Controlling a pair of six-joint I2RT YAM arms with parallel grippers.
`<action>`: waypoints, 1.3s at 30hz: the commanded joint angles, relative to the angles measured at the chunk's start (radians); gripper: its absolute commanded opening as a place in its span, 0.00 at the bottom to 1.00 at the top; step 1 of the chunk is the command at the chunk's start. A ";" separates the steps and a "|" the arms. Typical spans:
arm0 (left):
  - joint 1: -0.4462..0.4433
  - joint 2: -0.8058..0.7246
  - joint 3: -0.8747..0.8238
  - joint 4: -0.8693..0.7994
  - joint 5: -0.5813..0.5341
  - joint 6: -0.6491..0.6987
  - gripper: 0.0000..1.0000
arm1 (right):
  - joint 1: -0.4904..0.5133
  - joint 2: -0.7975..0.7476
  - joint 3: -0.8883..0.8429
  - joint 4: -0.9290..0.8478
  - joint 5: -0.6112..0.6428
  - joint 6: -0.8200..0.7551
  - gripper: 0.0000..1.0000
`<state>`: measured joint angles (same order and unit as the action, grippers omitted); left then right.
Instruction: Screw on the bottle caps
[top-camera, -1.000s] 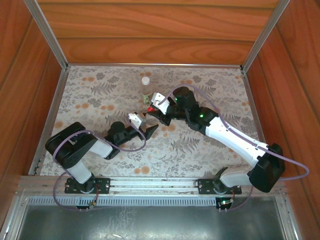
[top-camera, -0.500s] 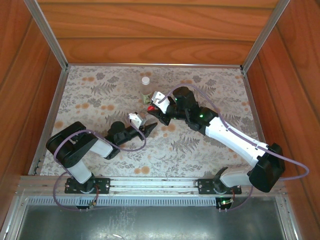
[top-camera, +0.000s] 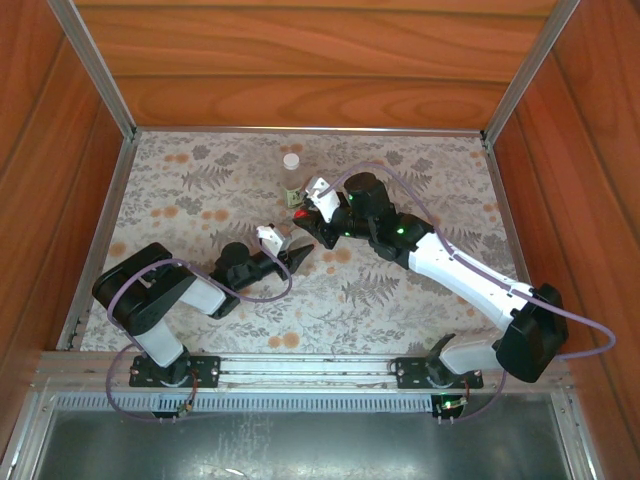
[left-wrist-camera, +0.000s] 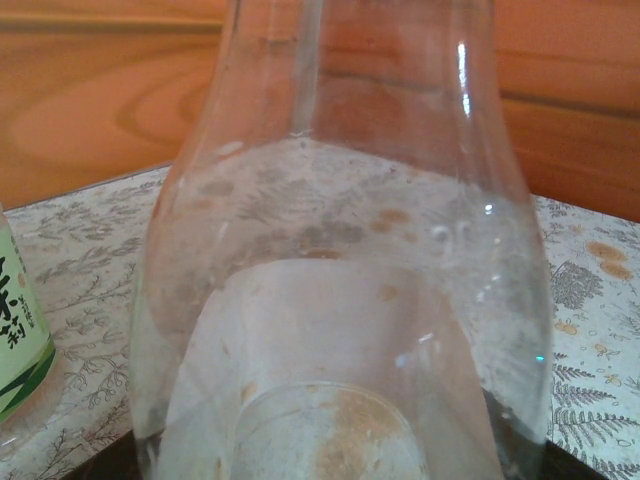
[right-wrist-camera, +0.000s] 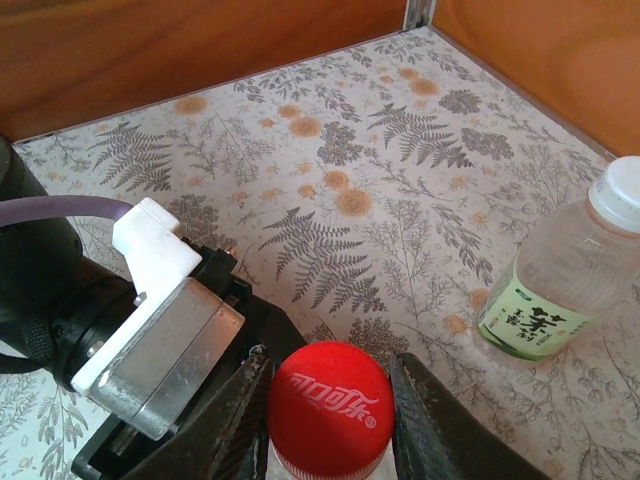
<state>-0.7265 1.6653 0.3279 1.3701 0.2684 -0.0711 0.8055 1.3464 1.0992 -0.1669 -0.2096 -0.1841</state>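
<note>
White Chinese Coca-Cola script on red cap (right-wrist-camera: 330, 405), right gripper (right-wrist-camera: 330, 395) pinching it atop clear bottle (left-wrist-camera: 340, 300), left gripper (top-camera: 298, 256) clamped round that bottle, green-labelled bottle (right-wrist-camera: 545, 290) white-capped nearby, open floral mat (right-wrist-camera: 330, 150) around.

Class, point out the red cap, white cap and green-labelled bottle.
red cap (right-wrist-camera: 330, 392), right wrist view, its top face.
white cap (right-wrist-camera: 620, 195), right wrist view, its top.
green-labelled bottle (right-wrist-camera: 530, 322), right wrist view, its label.

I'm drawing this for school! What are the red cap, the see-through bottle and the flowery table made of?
The red cap looks like smooth, matte plastic, evenly coloured with white lettering. The see-through bottle seems glossy clear plastic: bright glints, and the pattern shows through. The flowery table top looks like a printed sheet, maybe vinyl or cloth; I can't tell.
</note>
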 joint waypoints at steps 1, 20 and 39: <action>0.012 0.007 0.010 0.045 0.017 -0.015 0.50 | 0.003 0.008 -0.030 -0.016 -0.001 0.043 0.35; 0.016 0.011 0.017 0.046 0.032 -0.034 0.50 | 0.003 -0.006 -0.088 0.040 0.016 0.015 0.45; 0.019 0.015 0.012 0.046 0.033 -0.025 0.50 | -0.055 -0.177 -0.147 0.107 -0.105 0.049 0.76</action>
<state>-0.7197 1.6699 0.3302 1.3758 0.2859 -0.0875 0.7837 1.1954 0.9596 -0.1143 -0.2516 -0.1844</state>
